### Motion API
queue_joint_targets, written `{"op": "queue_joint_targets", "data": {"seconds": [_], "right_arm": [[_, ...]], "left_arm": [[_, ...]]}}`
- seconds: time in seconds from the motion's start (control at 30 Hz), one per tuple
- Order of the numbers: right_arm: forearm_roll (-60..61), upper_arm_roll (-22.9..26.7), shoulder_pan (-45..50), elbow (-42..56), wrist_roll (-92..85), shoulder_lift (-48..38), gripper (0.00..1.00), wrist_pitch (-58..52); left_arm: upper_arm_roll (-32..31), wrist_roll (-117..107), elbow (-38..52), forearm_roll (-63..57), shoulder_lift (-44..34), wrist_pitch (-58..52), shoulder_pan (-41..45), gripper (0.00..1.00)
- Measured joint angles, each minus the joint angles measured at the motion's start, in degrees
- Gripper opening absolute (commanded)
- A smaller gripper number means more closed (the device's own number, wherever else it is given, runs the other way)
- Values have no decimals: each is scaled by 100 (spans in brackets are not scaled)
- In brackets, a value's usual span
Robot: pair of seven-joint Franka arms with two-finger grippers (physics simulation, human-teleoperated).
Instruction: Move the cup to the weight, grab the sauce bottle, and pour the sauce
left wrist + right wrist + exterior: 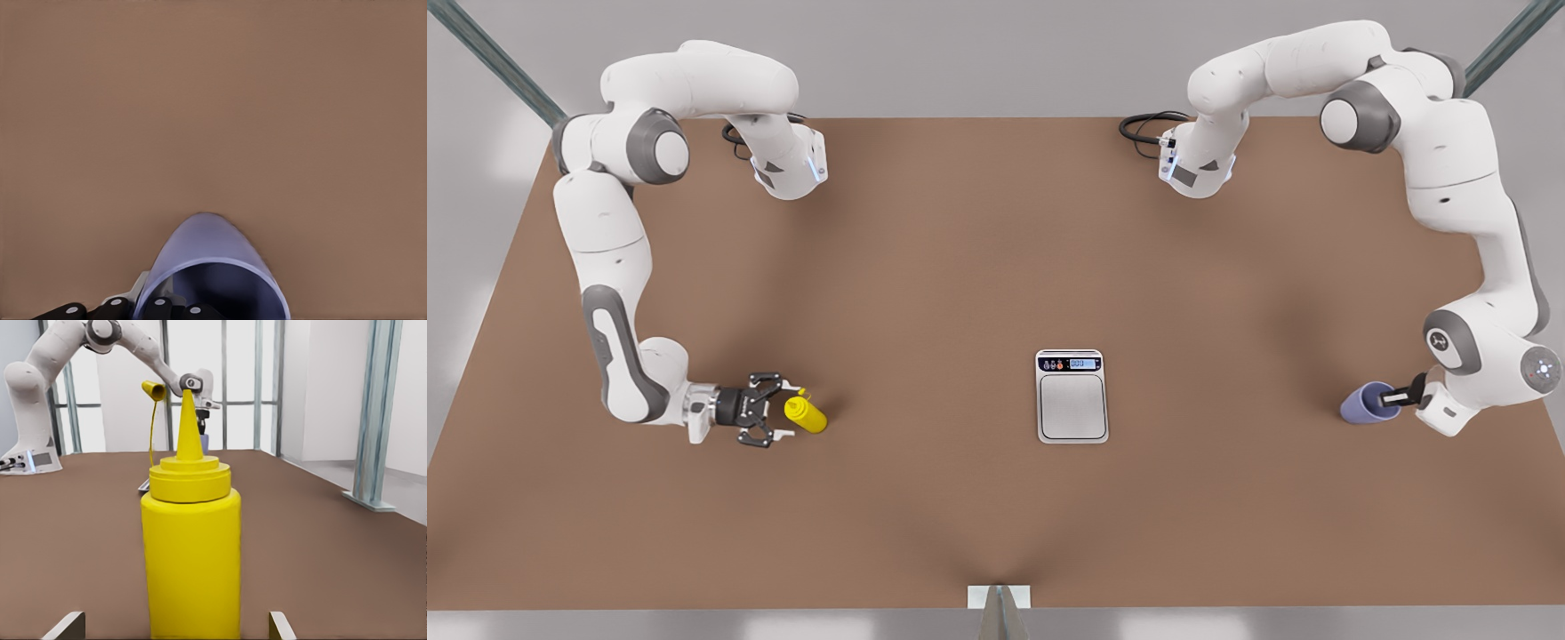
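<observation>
The yellow sauce bottle (807, 415) stands upright on the brown table at the front view's left. My right gripper (792, 412) is open, one fingertip on each side of the bottle (190, 560) with room to spare. At the front view's right, the lavender cup (1366, 403) has my left gripper (1392, 396) shut on its rim. In the left wrist view one finger (160, 307) is inside the cup (207, 250) and the other is outside. The weight (1072, 396) lies flat between the two, display toward the back, with nothing on its plate.
Both arm bases sit along the table's back edge, with black cables (1145, 129) beside them. A small white bracket (999, 596) marks the middle of the front edge. Bare brown table (925, 293) lies between the cup, the weight and the bottle.
</observation>
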State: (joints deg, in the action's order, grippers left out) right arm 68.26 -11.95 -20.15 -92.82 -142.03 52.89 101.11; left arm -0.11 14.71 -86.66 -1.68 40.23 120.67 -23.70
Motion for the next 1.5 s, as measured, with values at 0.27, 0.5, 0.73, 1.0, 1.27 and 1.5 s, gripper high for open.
{"op": "queue_joint_targets", "data": {"seconds": [0.27, 0.5, 0.73, 1.0, 1.27, 1.5], "right_arm": [[219, 9, 217, 17, 0, 82, 100, 102], [389, 9, 283, 18, 17, 91, 66, 201], [421, 18, 327, 18, 102, 91, 54, 280], [418, 18, 362, 27, 228, 90, 49, 435], [298, 30, 412, 18, 1007, -479, 47, 458], [194, 412, 2058, 519, 2563, -1142, 47, 1521]], "left_arm": [[-37, -260, 0, 36, -883, -871, 1226, 21], [-710, -2443, -70, 287, -1069, -1176, 2939, 21], [-719, -5600, -52, 353, -619, -633, 4282, 21], [-1009, -5789, -19, 410, -297, -193, 4195, 21], [-1008, -5751, -18, 511, -208, -14, 4110, 100], [-1008, -5746, -18, 574, -208, -17, 4110, 100]]}}
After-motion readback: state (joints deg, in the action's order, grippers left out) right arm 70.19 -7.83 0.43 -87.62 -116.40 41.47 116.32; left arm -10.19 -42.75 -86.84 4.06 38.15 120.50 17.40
